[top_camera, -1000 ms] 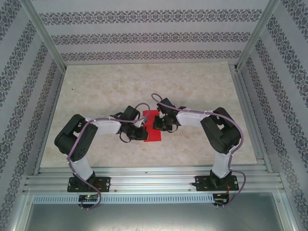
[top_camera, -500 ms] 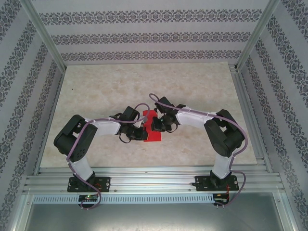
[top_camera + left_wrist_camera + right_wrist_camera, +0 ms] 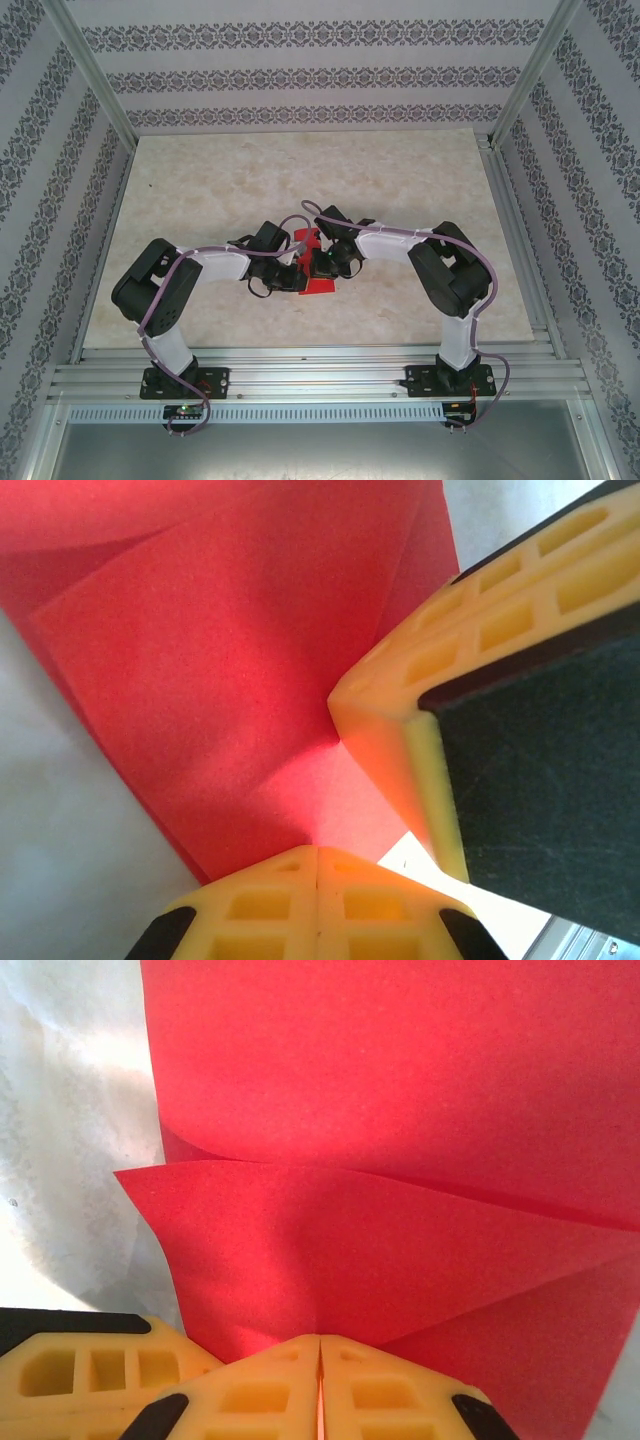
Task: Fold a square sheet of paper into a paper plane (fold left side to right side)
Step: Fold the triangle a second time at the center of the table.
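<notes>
Lying mid-table between the two wrists, the plane point(image 3: 318, 286) is sitting as a part-folded red sheet, with one layer curling up over a flatter one. The left gripper point(image 3: 318, 865) is pinching its corner with fingers closed together, and the right gripper point(image 3: 320, 1355) is likewise clamping a layer's edge. Doing this fold well, I judge, is calling for carrying the left side across evenly, lining up edges before pressing the crease against the table point(image 3: 200, 200).
</notes>
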{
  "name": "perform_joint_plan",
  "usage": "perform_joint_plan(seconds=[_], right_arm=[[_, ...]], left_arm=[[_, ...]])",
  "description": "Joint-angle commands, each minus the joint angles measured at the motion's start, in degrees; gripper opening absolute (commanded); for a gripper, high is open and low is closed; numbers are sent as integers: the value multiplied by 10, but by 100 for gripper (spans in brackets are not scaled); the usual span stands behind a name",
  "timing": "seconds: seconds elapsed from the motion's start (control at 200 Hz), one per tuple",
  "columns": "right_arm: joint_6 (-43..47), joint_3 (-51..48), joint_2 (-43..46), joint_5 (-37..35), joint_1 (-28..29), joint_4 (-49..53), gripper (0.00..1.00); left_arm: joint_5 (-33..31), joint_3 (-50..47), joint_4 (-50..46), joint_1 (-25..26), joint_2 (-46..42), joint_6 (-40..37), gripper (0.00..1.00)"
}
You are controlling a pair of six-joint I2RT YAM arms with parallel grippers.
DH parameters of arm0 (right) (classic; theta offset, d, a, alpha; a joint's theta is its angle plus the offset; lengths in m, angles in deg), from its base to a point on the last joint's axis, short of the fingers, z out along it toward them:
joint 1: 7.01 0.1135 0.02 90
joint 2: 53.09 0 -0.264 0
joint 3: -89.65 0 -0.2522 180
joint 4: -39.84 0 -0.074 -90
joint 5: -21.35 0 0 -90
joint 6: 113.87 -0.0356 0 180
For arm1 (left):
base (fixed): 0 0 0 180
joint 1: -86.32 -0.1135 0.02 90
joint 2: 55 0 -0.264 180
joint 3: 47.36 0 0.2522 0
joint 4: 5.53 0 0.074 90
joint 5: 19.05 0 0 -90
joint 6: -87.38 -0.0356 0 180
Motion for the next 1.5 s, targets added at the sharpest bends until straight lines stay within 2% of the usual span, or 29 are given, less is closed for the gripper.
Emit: perform_joint_plan(seconds=[0.0,0.44,0.974,1.184,1.279,1.344,1.494], right_arm=[[5,13,-13,5,4,-10,9],[24,8,-23,-53,-58,32,9],[67,58,-52,-73,-122,77,10],[78,68,-54,-64,-125,83,10],[84,67,-23,-65,-126,83,11],[88,60,9,-70,-129,84,15],[91,21,79,-62,-138,65,24]], left_arm=[[-65,-28,-45,3,20,-16,5],[-77,-48,-47,3,16,-19,5],[-76,-75,-46,3,-7,-14,6],[-70,-78,-45,3,-29,-8,10],[-59,-67,-47,2,-43,-5,12],[-49,-52,-52,1,-55,-5,15],[-28,-12,-70,-14,-99,-7,30]])
